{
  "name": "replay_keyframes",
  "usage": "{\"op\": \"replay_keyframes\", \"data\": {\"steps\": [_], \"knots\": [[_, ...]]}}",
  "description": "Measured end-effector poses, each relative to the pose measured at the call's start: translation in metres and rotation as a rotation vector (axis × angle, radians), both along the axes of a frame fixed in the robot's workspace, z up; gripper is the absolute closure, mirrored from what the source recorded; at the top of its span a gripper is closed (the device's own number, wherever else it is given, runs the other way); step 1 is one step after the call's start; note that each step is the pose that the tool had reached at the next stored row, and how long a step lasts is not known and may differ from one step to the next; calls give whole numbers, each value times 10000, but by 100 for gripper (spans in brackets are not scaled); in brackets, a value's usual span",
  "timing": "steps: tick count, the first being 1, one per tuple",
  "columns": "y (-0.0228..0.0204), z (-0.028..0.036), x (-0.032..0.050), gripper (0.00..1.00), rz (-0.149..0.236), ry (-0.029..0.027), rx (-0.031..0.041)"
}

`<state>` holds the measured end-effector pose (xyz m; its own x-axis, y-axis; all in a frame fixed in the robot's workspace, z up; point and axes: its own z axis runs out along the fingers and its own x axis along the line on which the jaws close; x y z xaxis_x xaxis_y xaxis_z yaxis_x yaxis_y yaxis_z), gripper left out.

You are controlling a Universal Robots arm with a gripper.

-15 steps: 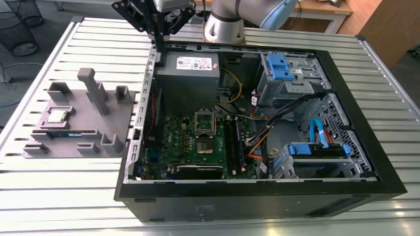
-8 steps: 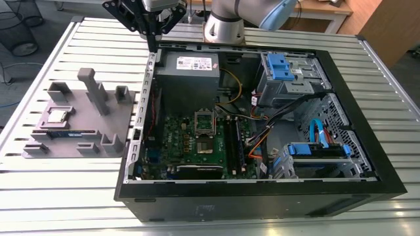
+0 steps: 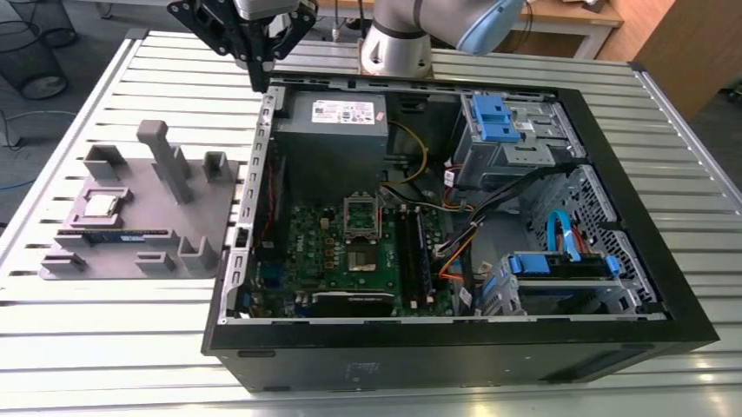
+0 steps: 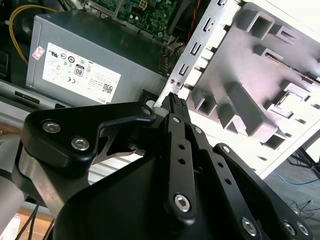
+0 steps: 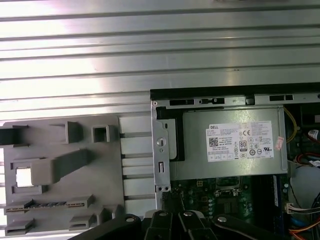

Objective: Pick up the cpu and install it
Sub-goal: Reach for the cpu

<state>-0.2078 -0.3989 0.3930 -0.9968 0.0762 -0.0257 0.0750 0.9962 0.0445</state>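
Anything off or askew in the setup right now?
Nothing stands out. The cpu lies flat in its pocket on the grey fixture, beside the open case. The gripper hangs near the case's corner, holding nothing.

We look along the black end effector (image 4: 175,103), its linked fingers drawn together into a narrow ribbed tip with nothing between them. Past the tip lies the grey power supply (image 4: 95,47) with its white label (image 4: 75,70). A yellow cable (image 4: 12,22) curves beside it, and a green circuit board (image 4: 145,10) lies beyond. The slotted metal case edge (image 4: 197,50) runs between the power supply and a grey parts holder (image 4: 260,65) of raised blocks and recesses, which rests on the pale slatted surface (image 4: 247,150).
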Motion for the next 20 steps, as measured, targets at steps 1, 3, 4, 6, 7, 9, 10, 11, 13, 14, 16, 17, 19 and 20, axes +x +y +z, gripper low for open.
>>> {"op": "replay_keyframes", "data": {"steps": [1, 3, 4, 6, 7, 9, 10, 11, 13, 14, 16, 17, 19, 20], "knots": [[0, 0, -11, 89, 0, 1, -1], [0, 0, -28, 89, 0, 0, 0], [0, 0, -35, 89, 0, 0, 0], [0, 0, -45, 89, 0, 0, 0], [0, 0, -48, 89, 0, 0, 0], [0, 0, -52, 89, 1, 1, -1], [0, 0, -54, 89, 0, 0, -1], [0, 0, -54, 89, 0, 0, 0], [0, 0, -56, 89, 0, 1, -1], [0, 0, -60, 89, -1, 0, 0], [0, 0, -68, 89, -1, 0, 0], [0, 0, -73, 89, 0, 0, 0], [0, -1, -87, 89, 0, 0, 0], [0, -1, -95, 89, 1, 0, 0]]}}
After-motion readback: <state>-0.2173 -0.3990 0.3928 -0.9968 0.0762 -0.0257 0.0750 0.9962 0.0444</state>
